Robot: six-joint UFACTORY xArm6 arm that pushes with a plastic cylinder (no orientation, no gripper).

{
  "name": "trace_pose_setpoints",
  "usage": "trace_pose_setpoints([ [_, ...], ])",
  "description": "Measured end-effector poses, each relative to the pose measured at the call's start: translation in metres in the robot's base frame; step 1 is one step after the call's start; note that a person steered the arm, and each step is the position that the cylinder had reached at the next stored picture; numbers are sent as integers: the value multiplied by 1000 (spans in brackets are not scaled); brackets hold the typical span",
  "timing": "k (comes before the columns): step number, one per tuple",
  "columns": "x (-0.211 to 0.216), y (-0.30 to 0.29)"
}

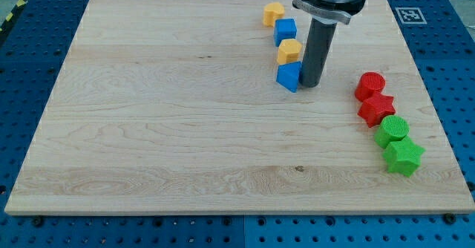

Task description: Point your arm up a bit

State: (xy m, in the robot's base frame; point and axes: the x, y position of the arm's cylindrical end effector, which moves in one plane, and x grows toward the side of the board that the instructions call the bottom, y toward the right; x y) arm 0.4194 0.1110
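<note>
My tip (310,83) rests on the wooden board (171,114), touching or nearly touching the right side of a blue block (289,76). Above that block runs a short column: a yellow hexagonal block (289,51), a blue cube (285,31) and a yellow heart-shaped block (273,13) at the top. The rod rises from the tip to the arm's flange at the view's top.
Near the board's right edge stands another column: a red cylinder (369,85), a red star (377,109), a green cylinder (392,130) and a green star (404,157). A fiducial marker (410,14) sits at the board's top right corner. Blue perforated table surrounds the board.
</note>
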Motion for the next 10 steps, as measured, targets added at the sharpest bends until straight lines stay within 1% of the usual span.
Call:
trace_pose_setpoints([
  [1, 0, 9],
  [2, 0, 30],
  [4, -2, 37],
  [5, -17, 38],
  [6, -47, 40],
  [7, -97, 40],
  [8, -157, 41],
  [9, -210, 29],
  [10, -227, -1],
])
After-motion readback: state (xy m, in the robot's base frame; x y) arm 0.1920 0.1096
